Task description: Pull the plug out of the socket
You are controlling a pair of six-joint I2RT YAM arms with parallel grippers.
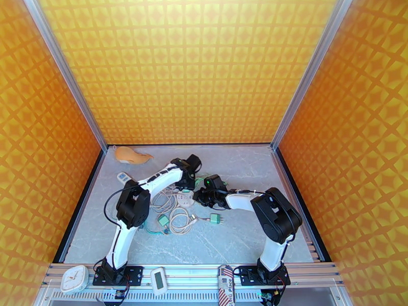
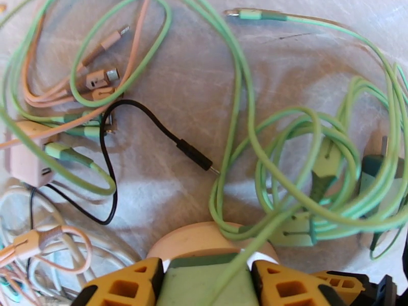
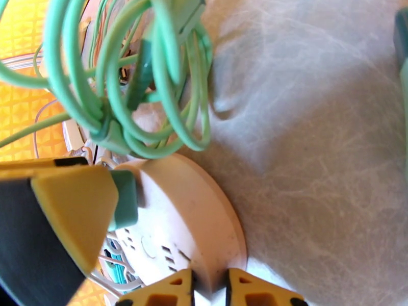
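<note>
Sitting against the face of the round pink socket (image 3: 194, 220), the green plug (image 3: 125, 200) looks seated and not yet pulled free; no gap shows between the two in the right wrist view, though the prongs themselves are hidden. The socket lies on the grey marbled table (image 3: 331, 174), near its middle, where the two arms meet.

The left gripper (image 2: 206, 279) is clamped on the plug, its yellow fingers pressed on either side of the green body, with the plug's green cord running out between them. The right gripper (image 3: 210, 287) pinches the socket's rim between its fingertips, which should brace the disc against the pull.

So both grasps appear made, and the pull itself is what remains: drawing the plug straight away from the socket face while the other arm holds the disc down.

Around them a loose tangle of green cable (image 2: 306, 149) loops close to the socket, with a black cable (image 2: 153, 123) and pink cables (image 2: 51, 98) spread just beyond, any of which might drag along.
</note>
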